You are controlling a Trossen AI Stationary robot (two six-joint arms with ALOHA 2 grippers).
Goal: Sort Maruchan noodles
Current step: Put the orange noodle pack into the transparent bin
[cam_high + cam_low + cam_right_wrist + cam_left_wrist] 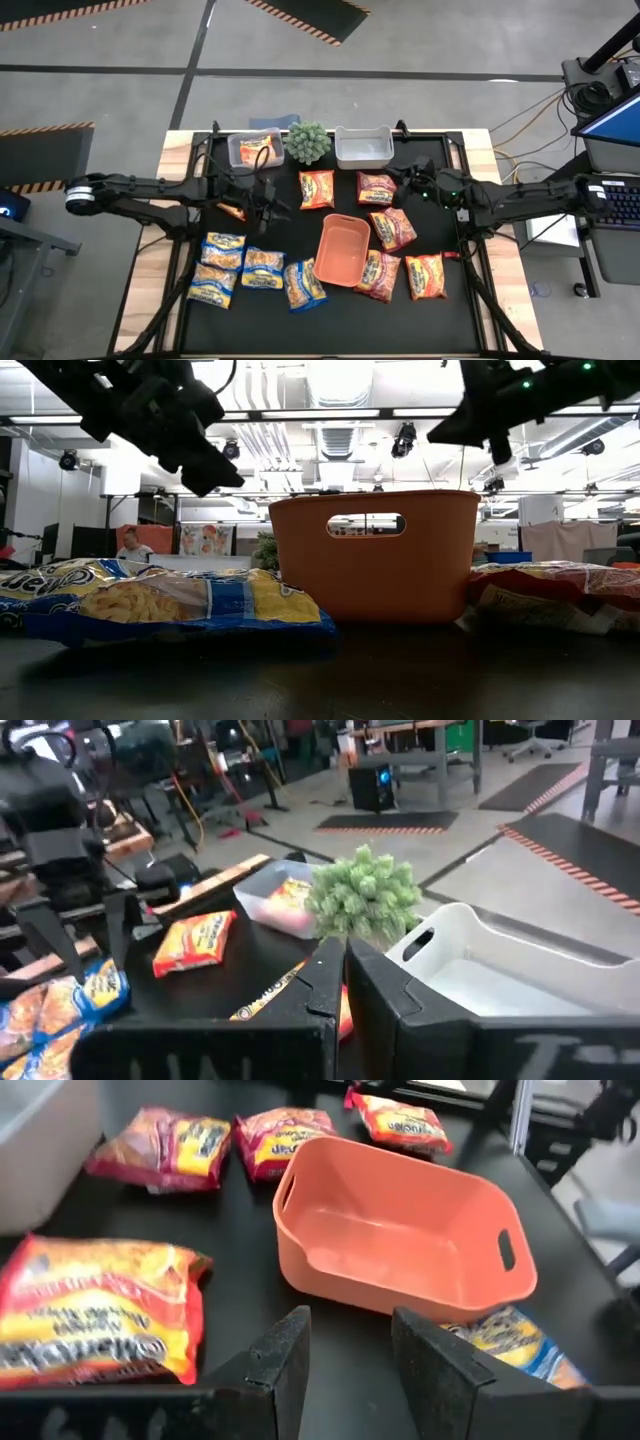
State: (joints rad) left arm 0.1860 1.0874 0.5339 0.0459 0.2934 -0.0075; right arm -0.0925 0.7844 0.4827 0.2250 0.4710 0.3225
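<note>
Maruchan noodle packets lie flat on the black mat: yellow-and-blue ones (250,268) at the near left, an orange one (316,189) in the middle, dark red ones (393,228) and another orange one (425,276) at the right. One more orange packet (262,146) lies in the clear bin (238,150). My left gripper (345,1355) hovers open above the mat, left of the orange packet (95,1325), with nothing between its fingers. My right gripper (345,975) hangs shut and bare near the white bin (500,970).
An orange tray (342,248) stands in the middle of the mat, with nothing in it (400,1230). A green plant (308,142) sits between the clear bin and the white bin (363,147) at the far edge. Bare mat lies along the near edge.
</note>
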